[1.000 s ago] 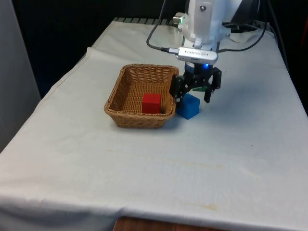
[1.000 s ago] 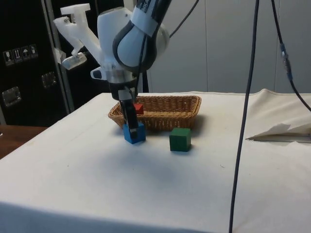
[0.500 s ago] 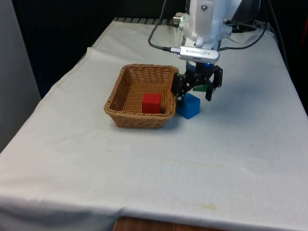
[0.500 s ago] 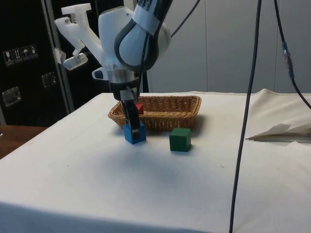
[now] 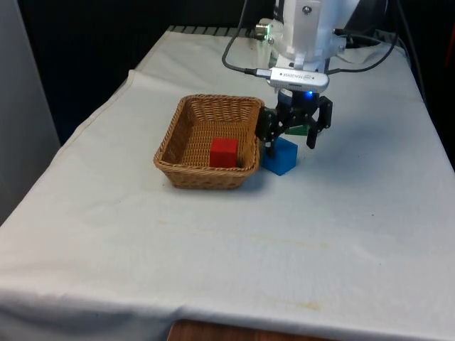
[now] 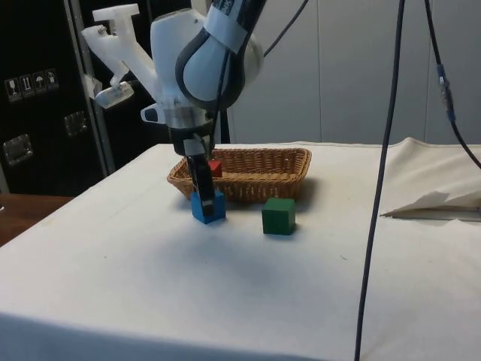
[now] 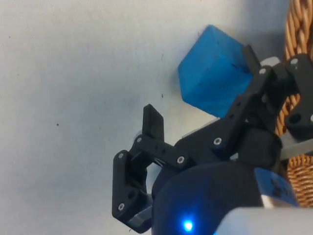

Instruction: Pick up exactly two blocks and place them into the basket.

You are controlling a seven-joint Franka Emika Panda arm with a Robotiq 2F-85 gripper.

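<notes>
Pincer [image 5: 290,145] spread wide over blue block [image 5: 279,157] beside basket [image 5: 186,172].

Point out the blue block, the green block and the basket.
blue block [image 5: 280,158]: front view, on its front face.
green block [image 6: 279,216]: side view, middle of the face turned to the camera.
basket [image 5: 202,175]: front view, on the near woven wall.

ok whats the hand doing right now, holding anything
Hand: open, holding nothing, low over the blue block beside the basket.
</notes>
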